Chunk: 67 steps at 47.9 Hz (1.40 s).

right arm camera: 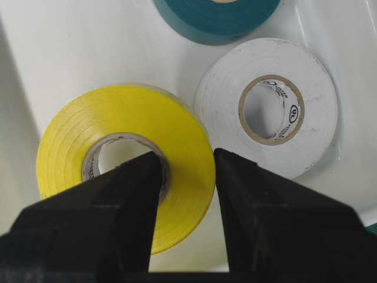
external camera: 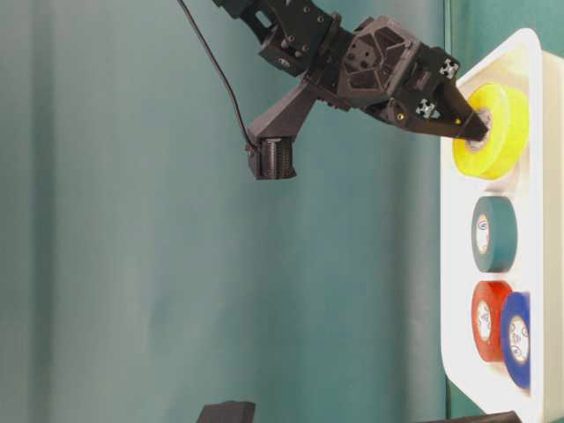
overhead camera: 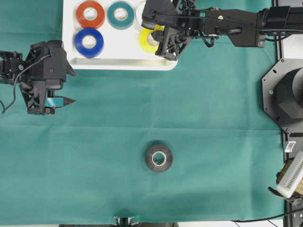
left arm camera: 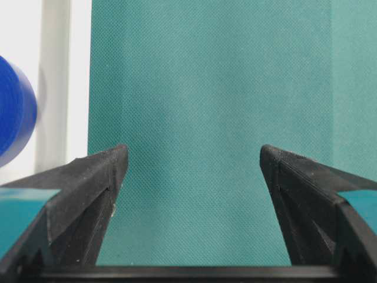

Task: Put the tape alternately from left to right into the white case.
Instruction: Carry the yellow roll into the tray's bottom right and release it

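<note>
Overhead view: the shallow white rectangular plastic case (overhead camera: 118,64) with rounded corners lies at 12 o'clock on the green cloth-covered bench (overhead camera: 199,118). Inside it sit a red tape roll (overhead camera: 90,14), a teal tape roll (overhead camera: 120,14), a blue tape roll (overhead camera: 89,42) and a yellow tape roll (overhead camera: 149,39). A black tape roll (overhead camera: 158,158) lies flat on the cloth at 6 o'clock, well apart from the case. The right end effector (overhead camera: 158,40) reaches in from 2 o'clock over the yellow roll; the arm hides most of the case's right end here. The left end effector (overhead camera: 66,100) hangs at 9 o'clock over bare cloth, just below the case's lower left corner.

Right wrist view: supplies what the overhead view hides. A white tape roll (right arm camera: 268,106) lies flat in the case, touching or just beside the yellow roll at its 2 o'clock. The right end effector (right arm camera: 187,177) is closed on the yellow roll's wall, one finger (right arm camera: 132,194) inside the cardboard core, the other outside.

Table-level view: shows the yellow roll (external camera: 493,130) tilted, raised off the case floor on one side, with the finger tips at its core. The black roll is out of frame.

Left wrist view: the left end effector (left arm camera: 194,162) stands fully open with nothing between its fingers; the blue roll (left arm camera: 15,118) and case rim appear at 9 o'clock.
</note>
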Motion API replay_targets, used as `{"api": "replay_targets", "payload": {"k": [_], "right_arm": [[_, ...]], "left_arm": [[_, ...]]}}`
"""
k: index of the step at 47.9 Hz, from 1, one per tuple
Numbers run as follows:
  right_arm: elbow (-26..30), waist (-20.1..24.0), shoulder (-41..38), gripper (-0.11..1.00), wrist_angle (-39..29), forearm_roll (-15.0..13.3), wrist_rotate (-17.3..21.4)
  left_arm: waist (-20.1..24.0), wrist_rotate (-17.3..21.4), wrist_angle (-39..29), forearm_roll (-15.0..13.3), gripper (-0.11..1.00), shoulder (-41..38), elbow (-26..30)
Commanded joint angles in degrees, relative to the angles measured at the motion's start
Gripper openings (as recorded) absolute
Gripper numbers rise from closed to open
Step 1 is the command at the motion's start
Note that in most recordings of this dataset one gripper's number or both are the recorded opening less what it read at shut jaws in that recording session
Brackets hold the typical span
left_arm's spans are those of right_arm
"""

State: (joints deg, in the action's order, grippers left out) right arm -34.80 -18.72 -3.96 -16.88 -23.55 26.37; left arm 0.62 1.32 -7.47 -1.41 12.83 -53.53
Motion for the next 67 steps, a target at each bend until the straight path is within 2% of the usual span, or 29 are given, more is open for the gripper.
{"api": "replay_targets", "payload": {"k": [1, 5, 8, 11, 16, 20, 44, 67], "right_arm": [[0.53, 0.09, 1.85, 0.02, 0.53, -0.18, 0.0], [0.53, 0.09, 1.85, 0.03, 0.53, -0.26, 0.0], [0.53, 0.09, 1.85, 0.14, 0.53, -0.26, 0.0], [0.44, 0.09, 1.85, 0.29, 0.53, -0.26, 0.0], [0.09, 0.09, 1.85, 0.61, 0.53, -0.26, 0.09], [-0.09, 0.09, 1.85, 0.81, 0.53, -0.26, 0.18], [-0.35, 1.23, 1.85, 0.8, 2.29, -0.26, 0.18], [-0.88, 9.14, 4.13, 0.8, 3.34, -0.26, 0.18]], "left_arm": [[0.0, 0.0, 0.44, 0.0, 1.0, 0.62, 0.88], [0.0, 0.0, 0.35, 0.0, 1.0, 0.62, 0.88], [-0.09, 0.0, 0.35, 0.0, 1.0, 0.62, 0.88], [0.0, 0.0, 0.44, 0.0, 1.0, 0.62, 0.88], [0.0, 0.0, 0.44, 0.0, 1.0, 0.62, 0.88], [-0.09, 0.0, 0.44, 0.0, 1.0, 0.62, 0.88], [-0.09, 0.0, 0.79, 0.0, 1.0, 0.62, 0.88], [-0.09, 0.0, 0.97, 0.0, 1.0, 0.62, 1.23]]}}
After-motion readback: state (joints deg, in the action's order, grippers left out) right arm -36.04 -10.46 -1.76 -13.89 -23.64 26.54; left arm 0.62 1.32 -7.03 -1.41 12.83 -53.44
